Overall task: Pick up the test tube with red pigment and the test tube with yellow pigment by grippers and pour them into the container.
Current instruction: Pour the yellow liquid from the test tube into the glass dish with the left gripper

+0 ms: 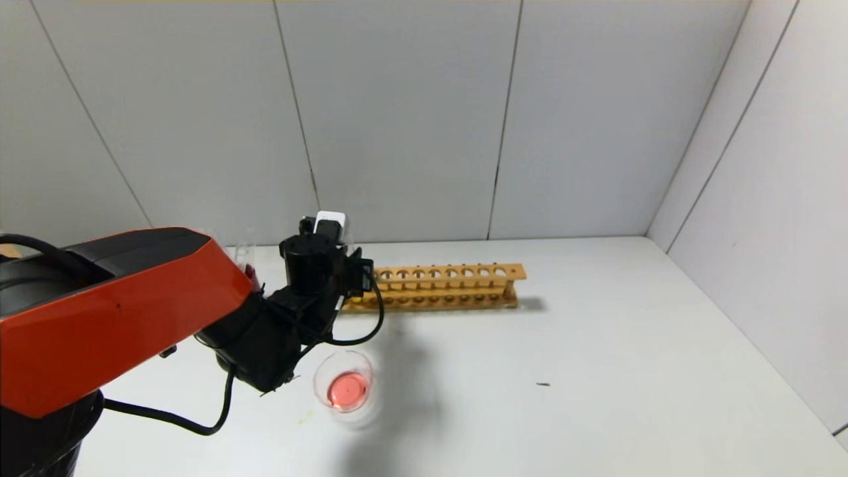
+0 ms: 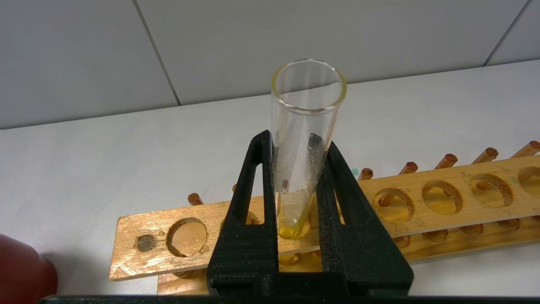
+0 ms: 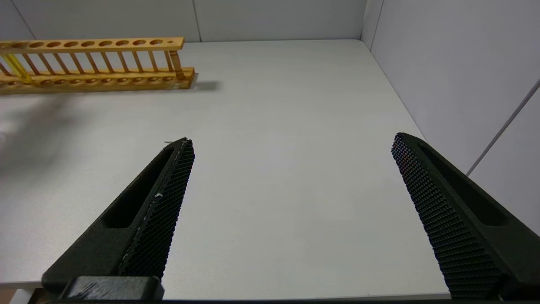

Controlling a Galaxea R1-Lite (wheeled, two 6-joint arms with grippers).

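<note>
Left fingers (image 2: 270,198) pinch yellow tube (image 2: 301,147) over rack (image 2: 422,207); head view hides it.

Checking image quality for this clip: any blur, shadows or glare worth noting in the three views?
Head view: the dish shows no motion blur; soft shadows fall beside the rack and under the left gripper. Left wrist view: sharp, the yellow tube between the fingers shows rim highlights only. Right wrist view: the open right gripper is crisp; a diffuse shadow lies below the rack.
</note>
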